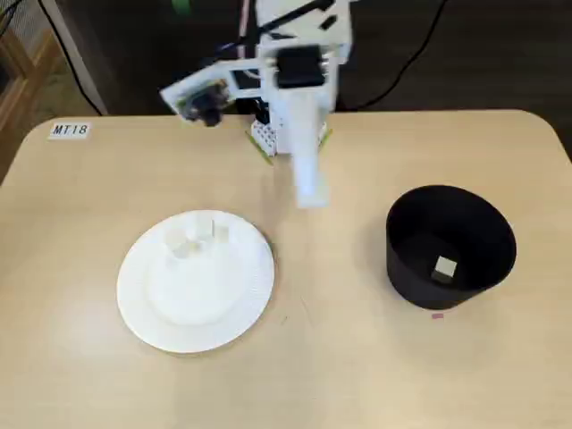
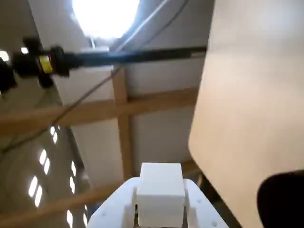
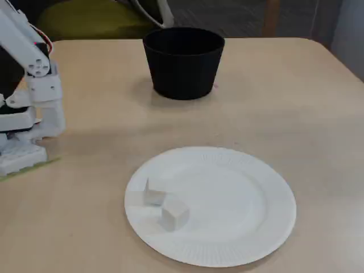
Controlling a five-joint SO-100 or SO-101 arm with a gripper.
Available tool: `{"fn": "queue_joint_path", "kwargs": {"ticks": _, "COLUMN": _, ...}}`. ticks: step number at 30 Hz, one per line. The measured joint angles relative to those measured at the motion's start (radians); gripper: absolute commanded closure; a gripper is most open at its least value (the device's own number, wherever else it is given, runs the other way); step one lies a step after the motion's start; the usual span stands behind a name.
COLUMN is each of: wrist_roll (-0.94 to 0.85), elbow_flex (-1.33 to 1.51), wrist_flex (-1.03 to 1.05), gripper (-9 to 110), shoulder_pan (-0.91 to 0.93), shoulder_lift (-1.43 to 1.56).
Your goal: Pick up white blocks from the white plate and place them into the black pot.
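two white blocks [image 3: 165, 207] left on white plate [image 3: 244, 227], one dropped in black pot [image 1: 444, 269]; gripper [image 1: 310, 192] raised, jaws closed on a white block.

We see a light beige table [image 1: 107, 375] with rounded corners, and a small white label reading "MT18" [image 1: 70, 130] lies flat near its far left corner in a fixed view. A small pink marker [image 1: 437, 315] sits on the tabletop, and black cables [image 1: 63, 54] run across the dark floor beyond the table edge. In the wrist view we note a bright ceiling light [image 2: 105, 15], pale wooden beams [image 2: 121, 111] and a black rod with a yellow band [image 2: 45, 63] crossing the upper area.
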Motion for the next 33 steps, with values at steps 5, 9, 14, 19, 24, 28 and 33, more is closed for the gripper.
{"fn": "queue_joint_path", "kwargs": {"ticks": 5, "wrist_roll": -0.092, "elbow_flex": 0.000, "wrist_flex": -0.002, "gripper": 104, "shoulder_pan": -0.222, "shoulder_lift": -0.120}}
{"fn": "queue_joint_path", "kwargs": {"ticks": 9, "wrist_roll": -0.110, "elbow_flex": 0.000, "wrist_flex": 0.040, "gripper": 104, "shoulder_pan": -0.281, "shoulder_lift": -0.221}}
{"fn": "queue_joint_path", "kwargs": {"ticks": 14, "wrist_roll": -0.120, "elbow_flex": -0.021, "wrist_flex": 0.130, "gripper": 104, "shoulder_pan": -0.325, "shoulder_lift": -0.307}}
{"fn": "queue_joint_path", "kwargs": {"ticks": 19, "wrist_roll": -0.160, "elbow_flex": -0.235, "wrist_flex": 0.342, "gripper": 104, "shoulder_pan": -0.336, "shoulder_lift": -0.457}}
{"fn": "queue_joint_path", "kwargs": {"ticks": 24, "wrist_roll": -0.201, "elbow_flex": -0.548, "wrist_flex": 0.563, "gripper": 104, "shoulder_pan": -0.337, "shoulder_lift": -0.652}}
{"fn": "queue_joint_path", "kwargs": {"ticks": 28, "wrist_roll": -0.233, "elbow_flex": -0.736, "wrist_flex": 0.699, "gripper": 104, "shoulder_pan": -0.337, "shoulder_lift": -0.788}}
{"fn": "queue_joint_path", "kwargs": {"ticks": 33, "wrist_roll": -0.270, "elbow_flex": -0.761, "wrist_flex": 0.746, "gripper": 104, "shoulder_pan": -0.337, "shoulder_lift": -0.862}}
